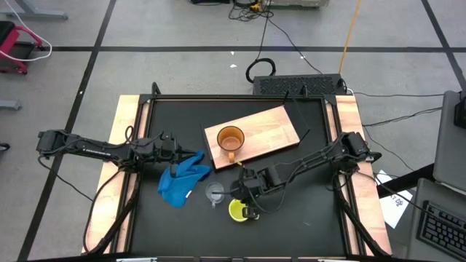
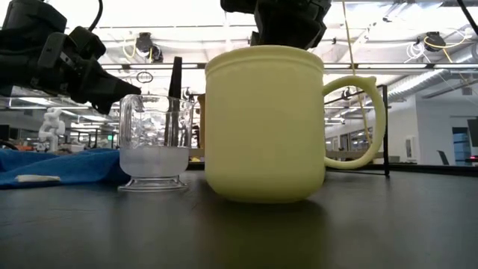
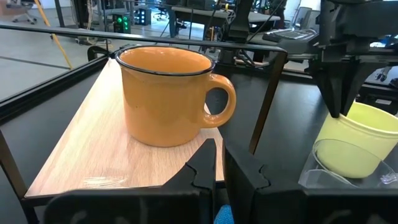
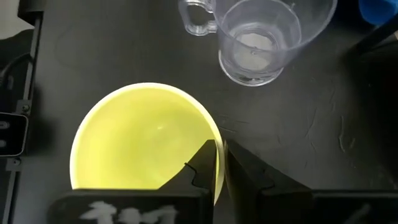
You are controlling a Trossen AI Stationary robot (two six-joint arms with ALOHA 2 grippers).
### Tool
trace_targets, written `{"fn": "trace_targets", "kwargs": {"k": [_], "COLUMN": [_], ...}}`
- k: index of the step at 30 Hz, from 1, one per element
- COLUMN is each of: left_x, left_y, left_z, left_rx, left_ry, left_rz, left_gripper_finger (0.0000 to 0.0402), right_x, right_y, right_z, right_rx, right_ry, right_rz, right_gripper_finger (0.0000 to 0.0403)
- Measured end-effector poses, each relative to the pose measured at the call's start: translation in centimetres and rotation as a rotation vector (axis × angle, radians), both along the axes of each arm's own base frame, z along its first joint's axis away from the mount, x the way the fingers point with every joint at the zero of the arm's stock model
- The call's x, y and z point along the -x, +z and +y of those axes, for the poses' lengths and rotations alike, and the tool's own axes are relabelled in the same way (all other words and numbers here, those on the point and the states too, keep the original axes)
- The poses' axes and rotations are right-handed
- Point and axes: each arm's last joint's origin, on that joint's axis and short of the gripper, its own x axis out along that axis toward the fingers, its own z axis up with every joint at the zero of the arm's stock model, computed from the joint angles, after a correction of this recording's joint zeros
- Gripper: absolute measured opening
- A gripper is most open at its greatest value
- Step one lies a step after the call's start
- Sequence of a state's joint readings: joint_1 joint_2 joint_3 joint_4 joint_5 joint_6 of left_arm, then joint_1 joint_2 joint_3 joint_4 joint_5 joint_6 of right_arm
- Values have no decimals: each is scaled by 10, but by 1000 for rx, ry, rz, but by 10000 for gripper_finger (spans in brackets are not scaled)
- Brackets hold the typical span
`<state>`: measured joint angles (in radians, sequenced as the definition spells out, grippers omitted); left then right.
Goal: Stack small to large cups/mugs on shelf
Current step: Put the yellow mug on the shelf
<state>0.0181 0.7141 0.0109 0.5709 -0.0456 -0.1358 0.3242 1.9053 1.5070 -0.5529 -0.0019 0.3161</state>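
- The yellow mug point(image 1: 238, 211) stands upright on the black surface point(image 1: 306, 196), near the front edge and right of centre. It looks stiff and glazed, so it is probably slick and moderately heavy. The rim wall is the likely hold, one finger inside and one outside, since the handle is a thin loop that could let the mug swing.
- The right gripper point(image 4: 219, 163) is directly above that mug. Its jaws are nearly closed with only a thin slit between them, and they straddle the rim on the side nearest the clear cup point(image 1: 215, 193). Whether they already pinch the wall, I cannot tell.
- The clear cup sits just left of the yellow mug, apart from it. It is thin plastic, so likely light, easy to tip and easy to crush, and it wants a soft grip.
- The orange-brown mug point(image 1: 230, 139) stands upright on the shelf point(image 1: 273, 131), at the board's left end. It is the widest of the three and likely the heaviest, so it looks suited to be the base of the stack.
- The left gripper point(image 3: 219, 167) waits at left by the blue cloth point(image 1: 182, 180), its jaws close together and empty.
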Motion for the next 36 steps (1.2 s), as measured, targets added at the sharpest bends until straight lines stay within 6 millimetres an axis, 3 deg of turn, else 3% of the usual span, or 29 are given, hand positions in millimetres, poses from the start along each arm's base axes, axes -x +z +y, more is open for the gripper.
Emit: {"fn": "trace_targets", "kwargs": {"k": [14, 27, 36], "left_x": [0, 0, 0], "left_y": [0, -1, -2], "left_z": [0, 0, 0], "left_rx": [6, 13, 8], "left_ry": [0, 1, 0], "left_rz": [0, 8, 20], "left_gripper_finger": [31, 31, 31], "right_x": [5, 5, 20], "right_y": [1, 1, 39], "right_z": [18, 19, 22], "right_rx": [-37, -47, -81], "right_ry": [89, 84, 151], "right_rz": [1, -10, -107], "right_gripper_finger": [38, 167, 189]}}
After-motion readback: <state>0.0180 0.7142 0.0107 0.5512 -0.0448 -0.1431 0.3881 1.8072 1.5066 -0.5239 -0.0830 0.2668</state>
